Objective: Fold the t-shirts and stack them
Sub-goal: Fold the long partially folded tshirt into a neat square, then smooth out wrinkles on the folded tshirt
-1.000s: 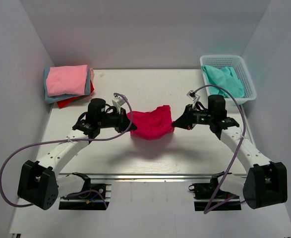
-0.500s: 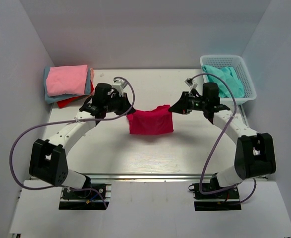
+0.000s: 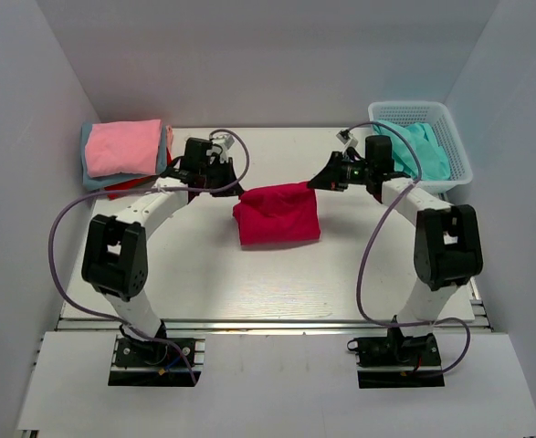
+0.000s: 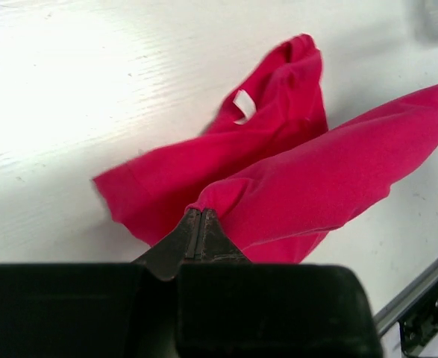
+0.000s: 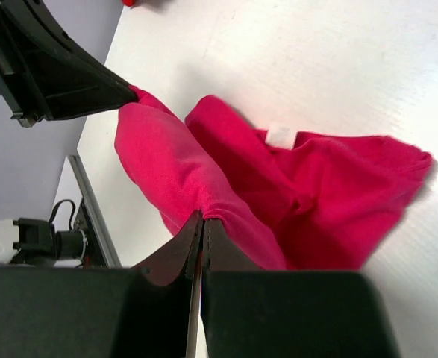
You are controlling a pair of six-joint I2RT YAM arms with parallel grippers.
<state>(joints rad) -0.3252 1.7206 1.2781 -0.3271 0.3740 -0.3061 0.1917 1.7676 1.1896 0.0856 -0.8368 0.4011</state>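
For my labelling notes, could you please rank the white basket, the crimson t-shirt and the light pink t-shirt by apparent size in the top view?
1. white basket
2. crimson t-shirt
3. light pink t-shirt, fairly close behind

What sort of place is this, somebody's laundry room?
Probably a robot test bench, not a home: bare white walls box in a table, a left arm and right arm are bolted at its near edge, holding a crimson t-shirt between them.

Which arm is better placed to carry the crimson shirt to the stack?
Likely left: the left gripper pinches the crimson shirt near the stack; the right gripper, also pinching, is farther.
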